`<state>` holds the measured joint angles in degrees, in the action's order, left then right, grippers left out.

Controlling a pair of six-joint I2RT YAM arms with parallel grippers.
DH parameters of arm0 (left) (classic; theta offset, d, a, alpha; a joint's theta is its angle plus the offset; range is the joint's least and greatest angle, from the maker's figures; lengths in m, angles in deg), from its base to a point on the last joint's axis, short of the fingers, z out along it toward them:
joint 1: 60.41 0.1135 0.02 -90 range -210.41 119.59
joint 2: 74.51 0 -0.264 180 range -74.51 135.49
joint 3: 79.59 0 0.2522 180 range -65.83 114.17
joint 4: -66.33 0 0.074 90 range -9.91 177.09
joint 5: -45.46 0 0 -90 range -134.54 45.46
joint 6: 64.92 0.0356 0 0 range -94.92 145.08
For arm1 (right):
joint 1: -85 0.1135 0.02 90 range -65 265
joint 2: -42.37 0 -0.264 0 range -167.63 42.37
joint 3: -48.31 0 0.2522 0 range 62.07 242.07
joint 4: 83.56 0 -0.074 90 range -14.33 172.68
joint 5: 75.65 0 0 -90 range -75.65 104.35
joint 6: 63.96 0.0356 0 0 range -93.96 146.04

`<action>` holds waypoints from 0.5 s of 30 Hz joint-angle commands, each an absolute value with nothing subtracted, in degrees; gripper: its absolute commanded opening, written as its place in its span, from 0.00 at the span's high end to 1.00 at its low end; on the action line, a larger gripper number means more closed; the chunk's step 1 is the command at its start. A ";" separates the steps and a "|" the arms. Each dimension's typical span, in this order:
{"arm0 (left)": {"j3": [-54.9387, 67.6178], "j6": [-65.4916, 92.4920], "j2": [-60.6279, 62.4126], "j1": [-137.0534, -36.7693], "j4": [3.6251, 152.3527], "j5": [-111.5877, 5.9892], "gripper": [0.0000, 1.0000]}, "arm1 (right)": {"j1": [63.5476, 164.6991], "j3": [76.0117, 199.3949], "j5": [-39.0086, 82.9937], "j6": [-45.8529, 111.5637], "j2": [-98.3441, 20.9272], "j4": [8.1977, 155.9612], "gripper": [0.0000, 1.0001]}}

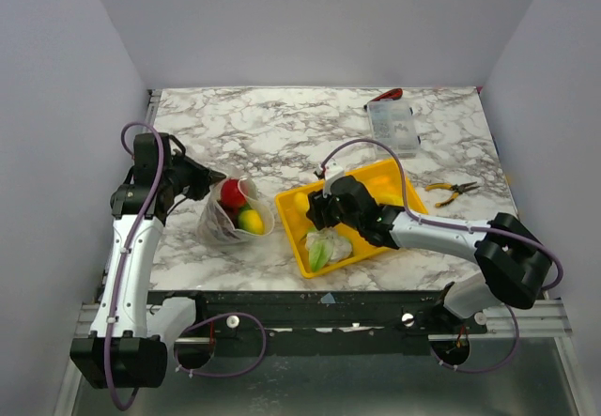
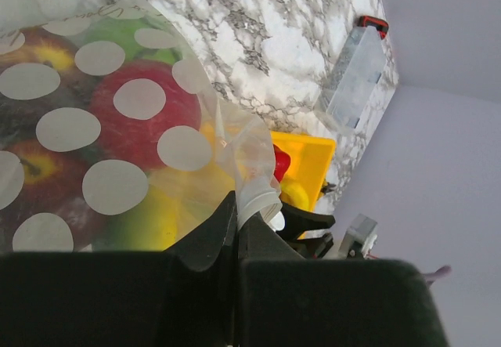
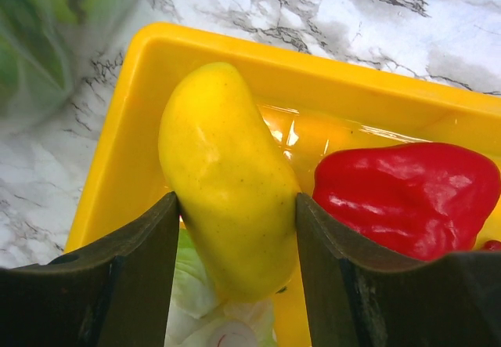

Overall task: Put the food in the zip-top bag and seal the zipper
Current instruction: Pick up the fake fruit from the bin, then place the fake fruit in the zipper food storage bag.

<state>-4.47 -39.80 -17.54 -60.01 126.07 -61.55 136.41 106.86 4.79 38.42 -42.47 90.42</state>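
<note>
The zip-top bag [image 1: 225, 223] stands open on the marble, left of the yellow tray [image 1: 399, 177]. Red, yellow and green food [image 2: 145, 116] shows through its dotted wall [image 2: 78, 65]. My left gripper [image 2: 236, 204] is shut on the bag's mouth edge [image 2: 254, 186] and holds it up; I cannot make out the zipper itself. In the tray, my right gripper [image 3: 235, 206] has both fingers pressed against a yellow fruit [image 3: 223, 159]. A red pepper [image 3: 407, 194] lies right beside it and a white-green leafy vegetable [image 3: 196, 284] lies under it. From above, the right gripper [image 1: 317, 211] hangs over the tray's left end.
A rigid clear compartment box [image 1: 390, 125] with a red-handled tool [image 1: 387, 95] behind it sits at the back right. Yellow-handled pliers [image 1: 451, 191] lie right of the tray. Grey walls close the table on three sides.
</note>
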 commanded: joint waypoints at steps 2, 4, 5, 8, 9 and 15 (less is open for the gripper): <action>-8.24 -47.75 -20.58 -58.65 123.84 -60.25 1.00 | 136.59 105.75 2.18 41.31 -39.90 92.28 1.00; -8.21 -45.10 -21.22 -58.63 123.71 -57.63 1.00 | 136.59 105.97 0.68 42.01 -38.80 91.81 1.00; -8.61 -43.64 -21.67 -58.59 123.08 -56.93 1.00 | 136.59 106.22 0.19 42.35 -38.23 91.32 1.00; -11.30 -37.22 -23.03 -58.50 118.24 -57.42 1.00 | 136.59 106.85 -0.85 43.03 -36.10 90.53 1.00; -12.43 -35.01 -23.22 -58.57 116.16 -59.30 1.00 | 136.59 107.30 -0.81 43.32 -35.51 90.19 1.00; -15.11 -22.14 -23.53 -58.56 111.50 -68.60 1.00 | 136.59 111.49 2.13 44.52 -32.59 88.03 1.00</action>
